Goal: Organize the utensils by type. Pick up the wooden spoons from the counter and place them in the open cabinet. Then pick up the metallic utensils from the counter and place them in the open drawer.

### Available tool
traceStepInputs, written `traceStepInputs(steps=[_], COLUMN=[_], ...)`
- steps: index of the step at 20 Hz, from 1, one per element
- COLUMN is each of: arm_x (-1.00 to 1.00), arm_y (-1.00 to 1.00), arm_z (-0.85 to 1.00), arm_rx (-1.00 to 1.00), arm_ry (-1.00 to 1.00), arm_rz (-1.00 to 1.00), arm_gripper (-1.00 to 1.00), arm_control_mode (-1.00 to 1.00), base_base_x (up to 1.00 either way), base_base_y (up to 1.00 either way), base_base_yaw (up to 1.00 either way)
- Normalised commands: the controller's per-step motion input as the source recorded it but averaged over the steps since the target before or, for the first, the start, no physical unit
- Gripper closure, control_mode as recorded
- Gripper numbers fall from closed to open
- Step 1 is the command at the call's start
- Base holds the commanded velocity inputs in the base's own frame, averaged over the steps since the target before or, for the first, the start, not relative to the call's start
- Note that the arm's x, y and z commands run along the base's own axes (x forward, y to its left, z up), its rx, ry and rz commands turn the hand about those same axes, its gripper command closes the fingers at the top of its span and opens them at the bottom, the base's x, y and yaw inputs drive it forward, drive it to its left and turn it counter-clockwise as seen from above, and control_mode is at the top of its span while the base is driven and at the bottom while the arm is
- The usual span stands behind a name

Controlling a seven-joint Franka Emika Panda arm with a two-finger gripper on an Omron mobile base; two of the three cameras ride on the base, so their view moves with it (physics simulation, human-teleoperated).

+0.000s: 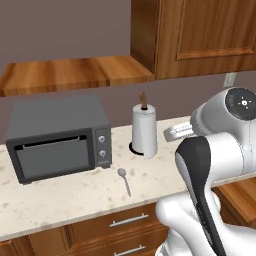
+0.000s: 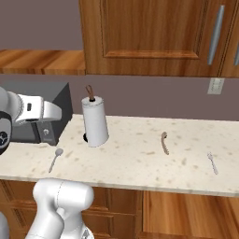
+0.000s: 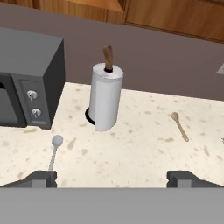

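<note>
A light-wood spoon lies alone on the beige counter, right of the paper towel roll. Near the counter's front edge, left of that roll, rests a small silver spoon. Further right lies another thin silver utensil. My gripper hangs open above the counter's front edge with nothing between its fingers. It is close to the silver spoon but well back from the wooden one. The open cabinet's shelf floor shows up at the left. The open drawer shows its lighter wood inside below the counter.
A dark grey toaster oven stands at the counter's left. A white paper towel roll on a brown post stands between the two spoons. A closed wall cabinet hangs above.
</note>
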Motion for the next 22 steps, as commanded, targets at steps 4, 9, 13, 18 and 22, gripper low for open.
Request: traceStepInputs(steps=[4,9,13,18,22], arm_x=[0.17,0.14,0.02,0.0,0.0], arm_y=[-0.23,-0.47,-0.61,-0.64,-0.63], arm_z=[-0.03,-0.07,-0.1,-0.13,-0.1], arm_rx=[0.0,0.0,0.01,0.0,0.0], arm_ry=[0.07,0.1,0.03,0.01,0.0], arm_rz=[0.0,0.0,0.0,0.0,0.0], arm_gripper=[-1.0,-1.0,-1.0,-1.0,-1.0], arm_control_mode=[-1.0,-1.0,-1.0,-1.0,-1.0], base_base_x=[0.0,0.0,0.0,0.0,0.0], base_base_y=[0.0,0.0,0.0,0.0,0.0], base_base_yaw=[0.0,0.0,0.0,0.0,0.0])
